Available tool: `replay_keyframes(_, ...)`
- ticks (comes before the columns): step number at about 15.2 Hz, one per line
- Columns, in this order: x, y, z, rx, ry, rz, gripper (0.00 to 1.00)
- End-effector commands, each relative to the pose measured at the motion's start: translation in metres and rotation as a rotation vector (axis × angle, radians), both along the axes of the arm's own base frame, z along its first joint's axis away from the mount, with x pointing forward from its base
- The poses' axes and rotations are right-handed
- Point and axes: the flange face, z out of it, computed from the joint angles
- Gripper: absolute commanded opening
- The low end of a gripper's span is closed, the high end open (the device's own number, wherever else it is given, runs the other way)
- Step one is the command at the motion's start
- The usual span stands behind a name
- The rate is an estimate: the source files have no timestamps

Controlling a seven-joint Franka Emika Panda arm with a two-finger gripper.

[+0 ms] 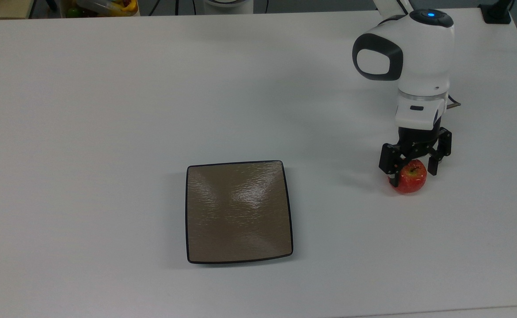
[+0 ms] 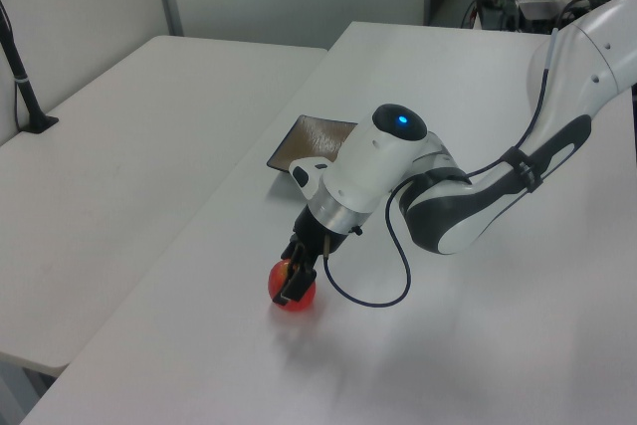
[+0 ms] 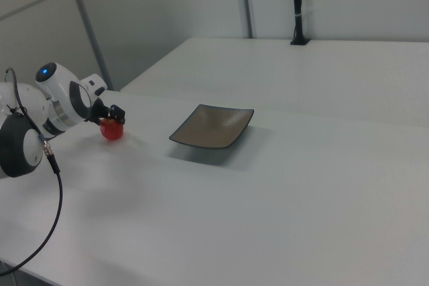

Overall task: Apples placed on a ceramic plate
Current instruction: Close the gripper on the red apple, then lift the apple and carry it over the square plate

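Task barely underway: the ceramic plate (image 1: 239,212) is sitting bare on the white counter (image 1: 108,110), and the apple (image 1: 408,177) is resting on the counter well apart from the plate, off toward the top view's right. Nothing is lifted yet; grasp, carry and set-down are all remaining. The end effector (image 1: 413,170) is straddling the apple from above, fingers spread fully open, a bit wider than the fruit, one at each flank. They are looking close to touching or just touching; I am not seeing a firm squeeze, so I judge it not yet clamped.
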Motion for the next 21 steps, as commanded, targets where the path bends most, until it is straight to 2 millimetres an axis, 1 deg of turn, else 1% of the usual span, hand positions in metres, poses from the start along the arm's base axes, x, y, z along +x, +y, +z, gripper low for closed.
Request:
replay_keyframes(1,-0.004,0.002,-0.006,-0.015,-0.01,0.003,1.0)
replay_keyframes(3,-0.003,0.001,-0.006,0.001,-0.006,-0.028,1.0)
replay_keyframes(6,-0.004,0.001,-0.008,-0.02,-0.017,-0.02,1.0)
replay_keyframes(7,-0.004,0.0,-0.011,-0.024,-0.012,-0.02,0.88)
replay_keyframes(8,-0.005,-0.001,-0.013,-0.031,-0.011,-0.016,0.82)
replay_keyframes(9,-0.005,-0.001,-0.014,-0.038,-0.013,-0.013,0.63)
replay_keyframes(10,-0.008,-0.001,-0.019,-0.044,-0.004,-0.01,0.41)
replay_keyframes(11,-0.012,0.003,-0.02,-0.039,0.002,-0.002,0.19)
replay_keyframes(12,-0.012,0.003,-0.021,-0.035,0.007,-0.004,0.06)
replay_keyframes(13,-0.01,-0.001,-0.02,-0.031,0.01,-0.011,0.02)
replay_keyframes(15,-0.009,-0.002,-0.016,-0.027,0.007,-0.013,0.02)
replay_keyframes(16,-0.008,-0.003,-0.007,-0.019,0.0,-0.016,0.03)
replay_keyframes(17,-0.005,-0.008,0.002,-0.009,-0.006,-0.027,0.03)
replay_keyframes(19,-0.008,-0.009,0.022,0.007,-0.017,-0.031,0.03)
replay_keyframes(21,-0.014,-0.014,0.056,0.039,-0.03,-0.045,0.03)
